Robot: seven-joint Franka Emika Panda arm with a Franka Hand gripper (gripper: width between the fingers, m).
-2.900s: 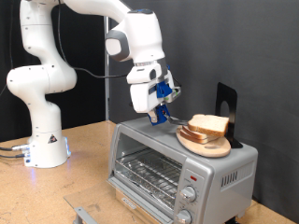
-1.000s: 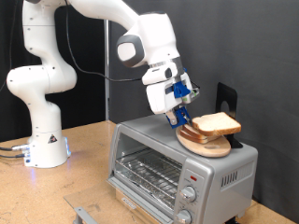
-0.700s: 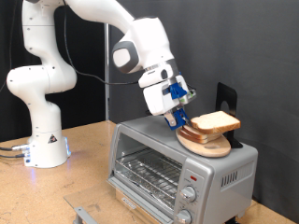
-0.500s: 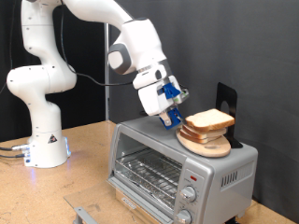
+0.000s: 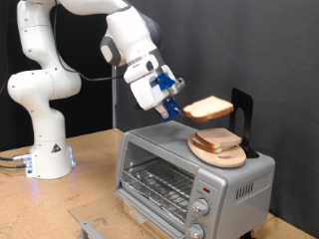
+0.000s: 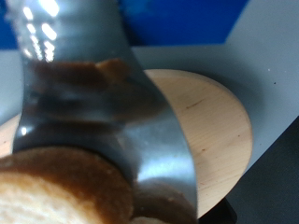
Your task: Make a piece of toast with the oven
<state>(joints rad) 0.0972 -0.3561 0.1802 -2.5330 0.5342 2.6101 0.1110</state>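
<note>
Exterior view: the gripper [image 5: 175, 110] hangs in the air above the oven [image 5: 189, 175], its jaws closed on the handle of a metal spatula that carries the piece of toast [image 5: 209, 108], which juts out nearly level toward the exterior view's right, clear of everything beneath it. Directly below, two more slices lie on the round wooden plate [image 5: 221, 155], which sits on the oven's top toward its right end. A black stand [image 5: 242, 115] rises behind the plate, its lower part hidden by the bread. The oven door is open; the wire rack [image 5: 155, 182] shows through the open front, and the knobs [image 5: 200, 211] at the front are partly cut off by the lower edge of the picture. The oven stands on a wooden counter [image 5: 95, 164]. Wrist view: a blurred metal spatula [image 6: 103, 121] fills much of the picture; crust [image 6: 56, 191] is seen at close range, with the plate [image 6: 220, 126] beyond it. The fingertips cannot be made out here.
</note>
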